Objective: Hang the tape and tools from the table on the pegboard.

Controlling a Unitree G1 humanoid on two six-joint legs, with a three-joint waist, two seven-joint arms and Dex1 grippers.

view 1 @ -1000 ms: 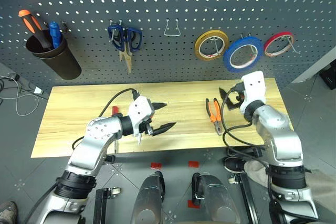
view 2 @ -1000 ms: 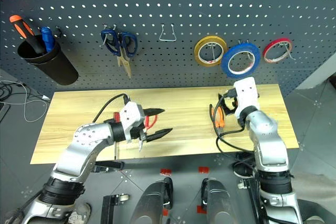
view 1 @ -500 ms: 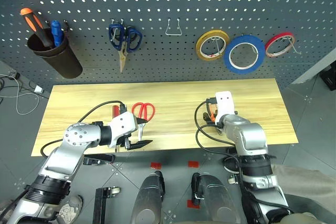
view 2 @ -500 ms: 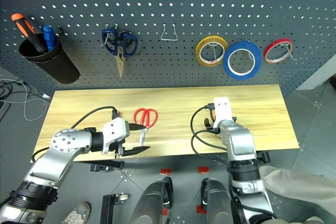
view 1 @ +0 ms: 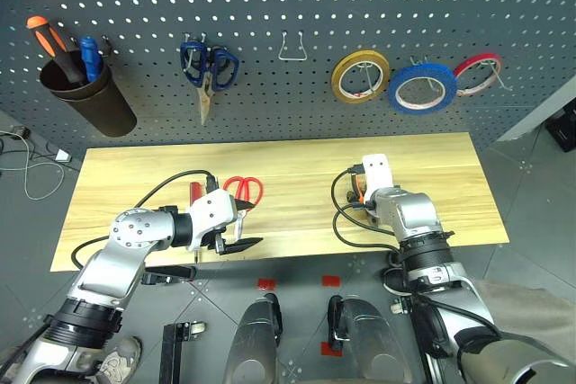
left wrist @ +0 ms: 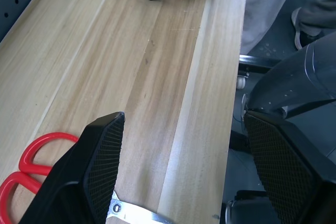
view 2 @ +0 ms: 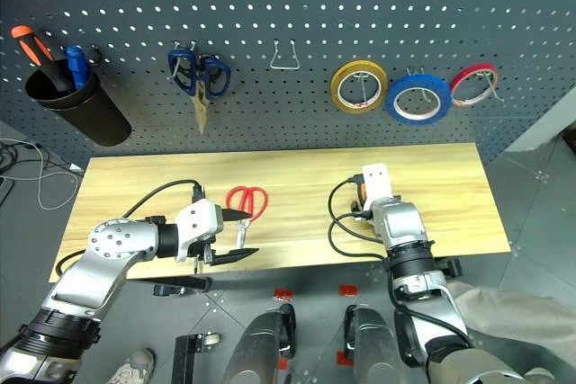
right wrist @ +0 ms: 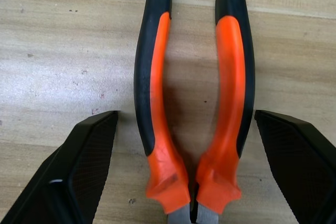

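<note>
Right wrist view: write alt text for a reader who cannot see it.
Orange-and-black pliers lie flat on the wooden table, handles pointing away from the camera, steel nose toward it. The right end effector is open, one black finger on each side of the pliers, neither touching them.

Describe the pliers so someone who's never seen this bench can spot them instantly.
Start at the light wooden table below the grey pegboard. On its right half, under the right gripper whose open fingers flank them, lie the pliers, flat on the wood. Their orange-and-black handles set them apart from the red-handled scissors on the table's left half.
</note>
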